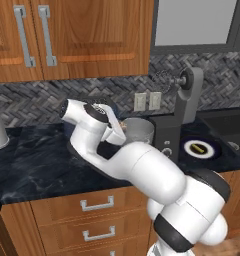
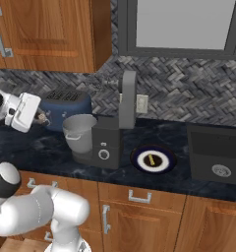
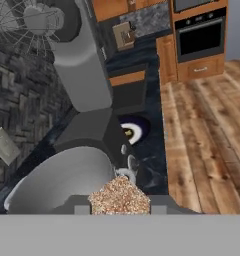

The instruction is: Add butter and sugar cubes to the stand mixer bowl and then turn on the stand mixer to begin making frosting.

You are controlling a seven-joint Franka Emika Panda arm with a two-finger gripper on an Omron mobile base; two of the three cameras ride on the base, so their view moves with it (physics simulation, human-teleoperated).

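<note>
A: Starting at the left, what does the gripper (image 2: pixel 40 117) have?

B: Its jaws stand partly closed on a sugar cube (image 3: pixel 119 196), a speckled tan block pinched between the finger tips. In the hand view the cube sits just at the near rim of the stand mixer bowl (image 3: pixel 62 180).

A: And the second cube?

B: It cannot be made out.

A: Where is the bowl in the kitchen?

B: On the dark counter (image 2: pixel 41 152), seated on the base of the stand mixer (image 2: pixel 110 138), with a navy toaster (image 2: pixel 66 106) just behind it to the left. The gripper hovers left of the bowl, at about toaster height.

A: The mixer itself?

B: Its head is tilted up, the wire whisk (image 1: pixel 163 80) raised against the backsplash.

A: Further right?

B: A dark-rimmed plate (image 2: pixel 152 159) lies just right of the mixer, and the butter (image 2: pixel 151 160) rests on it as a small yellowish stick. A black sink (image 2: pixel 216 152) lies at the far right.
</note>
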